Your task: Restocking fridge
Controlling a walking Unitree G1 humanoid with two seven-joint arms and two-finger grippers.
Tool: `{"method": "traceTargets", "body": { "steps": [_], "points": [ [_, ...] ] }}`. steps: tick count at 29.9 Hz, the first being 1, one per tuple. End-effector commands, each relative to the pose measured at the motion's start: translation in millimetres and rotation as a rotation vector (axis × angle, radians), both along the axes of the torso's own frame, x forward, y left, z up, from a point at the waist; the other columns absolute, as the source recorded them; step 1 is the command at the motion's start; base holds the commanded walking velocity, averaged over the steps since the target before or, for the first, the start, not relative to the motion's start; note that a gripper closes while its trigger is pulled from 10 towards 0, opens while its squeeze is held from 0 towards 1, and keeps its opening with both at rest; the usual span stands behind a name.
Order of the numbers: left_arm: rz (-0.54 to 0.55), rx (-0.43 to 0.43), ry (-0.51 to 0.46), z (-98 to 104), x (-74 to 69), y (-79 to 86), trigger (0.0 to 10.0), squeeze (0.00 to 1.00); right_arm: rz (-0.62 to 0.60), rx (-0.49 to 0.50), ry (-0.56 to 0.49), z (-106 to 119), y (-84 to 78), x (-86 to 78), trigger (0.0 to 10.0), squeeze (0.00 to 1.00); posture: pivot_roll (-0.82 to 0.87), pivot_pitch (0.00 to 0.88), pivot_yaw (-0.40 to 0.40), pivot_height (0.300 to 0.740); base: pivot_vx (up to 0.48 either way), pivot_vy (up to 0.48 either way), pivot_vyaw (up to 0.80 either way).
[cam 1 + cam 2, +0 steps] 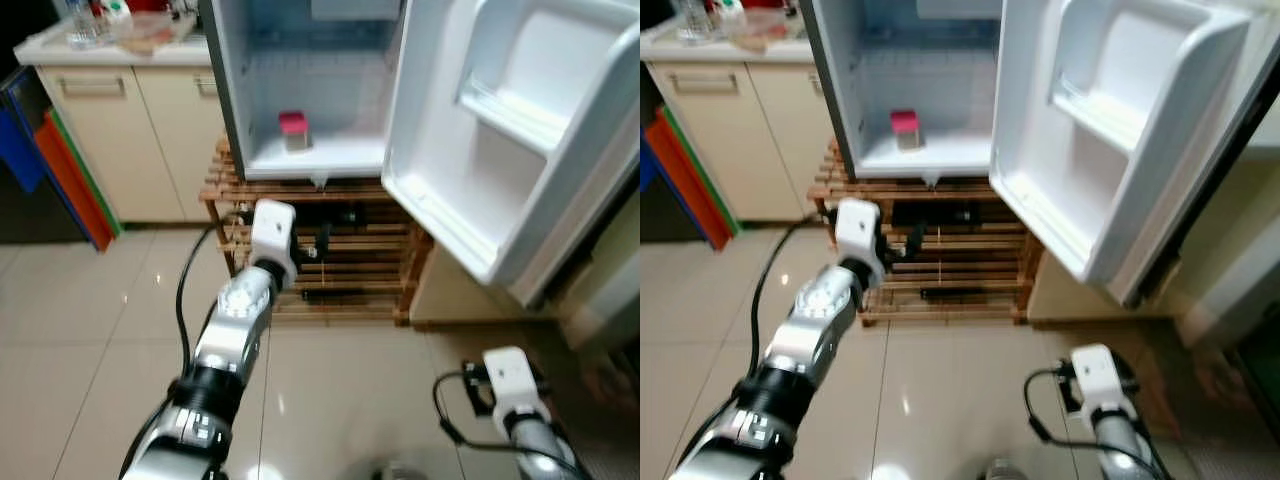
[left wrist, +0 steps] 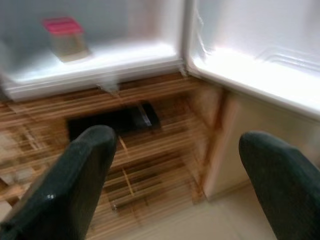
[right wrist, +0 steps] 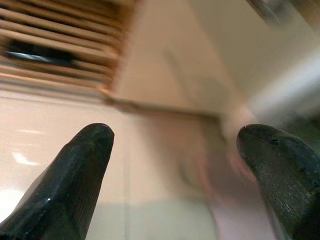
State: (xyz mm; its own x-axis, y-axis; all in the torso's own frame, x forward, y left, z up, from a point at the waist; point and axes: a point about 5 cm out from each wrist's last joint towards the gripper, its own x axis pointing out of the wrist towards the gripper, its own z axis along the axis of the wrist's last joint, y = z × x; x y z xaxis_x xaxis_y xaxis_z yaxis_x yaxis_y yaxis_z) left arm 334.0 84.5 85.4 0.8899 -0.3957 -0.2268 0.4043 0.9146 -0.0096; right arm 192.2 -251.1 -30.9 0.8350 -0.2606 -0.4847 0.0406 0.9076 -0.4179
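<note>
Before me stands the fridge (image 1: 300,100) with its door (image 1: 520,130) swung wide to my right, door shelves bare. On the fridge floor, toward its left side, sits the jar (image 1: 293,131), small, with a pink lid, upright and alone. The fridge rests on a wooden rack (image 1: 330,270) of slats, with a dark flat thing (image 2: 112,120) lying on the rack's upper level just under the fridge.

My left gripper (image 2: 175,165) is raised in front of the rack, below the fridge's open mouth; its fingers (image 2: 75,175) are spread wide and hold nothing. The jar lies above and beyond it, a little to the left of where it points, well apart from both fingertips.

My right gripper (image 3: 175,165) hangs low near the floor (image 1: 330,390) at my right, under the open door, pointing at the tiles and the rack's lower corner. Its fingers (image 3: 75,170) too are spread wide and empty. The jar is far from it, up and to the left.

A counter (image 1: 110,45) with clutter stands to the left of the fridge, cabinets (image 1: 120,130) beneath it.
</note>
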Motion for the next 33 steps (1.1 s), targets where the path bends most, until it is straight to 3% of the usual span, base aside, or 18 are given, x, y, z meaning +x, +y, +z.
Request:
{"method": "traceTargets", "body": {
  "steps": [1, 2, 3, 7, 8, 10, 15, 17, 23, 29, 33],
  "points": [
    [-0.059, 0.059, 0.096, -13, -2.6, -7.3, 10.0, 0.00, -0.072, -0.075, 0.008, 3, -14.9, 4.6, 10.0, 0.00, -0.20, 0.000, 0.028, 0.727, 0.000, 0.000, 0.00],
    [-0.068, 0.069, 0.129, -17, -3.6, -8.0, 10.0, 0.00, -0.086, -0.111, 0.019, 4, -18.8, 5.4, 10.0, 0.00, -0.20, 0.000, 0.028, 0.727, 0.000, 0.000, 0.00],
    [-0.091, 0.101, 0.274, -35, -9.9, -8.5, 10.0, 0.00, -0.149, -0.151, 0.044, 4, -28.6, 6.7, 10.0, 0.00, -0.19, 0.000, 0.027, 0.727, 0.000, 0.000, 0.00],
    [-0.047, 0.108, 0.372, -51, -14.8, -2.2, 10.0, 0.00, -0.195, -0.182, 0.046, 5, -35.9, 10.9, 10.0, 0.00, -0.19, 0.000, 0.026, 0.727, 0.000, 0.000, 0.00],
    [-0.001, 0.120, 0.447, -66, -21.2, 5.7, 10.0, 0.00, -0.210, -0.186, 0.042, 6, -36.8, 14.4, 10.0, 0.00, -0.19, 0.000, 0.027, 0.727, 0.000, 0.000, 0.00],
    [0.029, 0.137, 0.510, -79, -29.1, 12.6, 10.0, 0.00, -0.224, -0.202, 0.019, 9, -36.9, 19.2, 10.0, 0.00, -0.19, 0.000, 0.025, 0.727, 0.000, 0.000, 0.00],
    [0.013, 0.188, 0.566, -94, -41.2, 18.3, 10.0, 0.00, -0.297, -0.274, -0.054, 23, -47.5, 29.3, 10.0, 0.00, -0.19, 0.000, 0.032, 0.727, 0.000, 0.000, 0.00],
    [0.000, 0.205, 0.591, -100, -47.1, 20.6, 10.0, 0.00, -0.325, -0.332, -0.130, 39, -54.8, 41.2, 10.0, 0.00, -0.19, 0.000, 0.034, 0.727, 0.000, 0.000, 0.00],
    [0.027, 0.225, 0.605, -109, -54.6, 28.9, 10.0, 0.00, -0.321, -0.368, -0.298, 71, -58.9, 66.4, 10.0, 0.00, -0.19, 0.000, 0.034, 0.727, 0.000, 0.000, 0.00],
    [0.038, 0.372, 0.657, -134, -83.4, 52.1, 10.0, 0.00, -0.340, -0.324, -0.418, 101, -60.5, 94.2, 10.0, 0.00, -0.19, 0.000, 0.036, 0.727, 0.000, 0.000, 0.00],
    [0.056, 0.431, 0.664, -142, -94.6, 65.2, 10.0, 0.00, -0.381, -0.156, -0.552, 122, -55.0, 112.6, 10.0, 0.00, -0.19, 0.000, 0.037, 0.727, 0.000, 0.000, 0.00]
  ]
}}
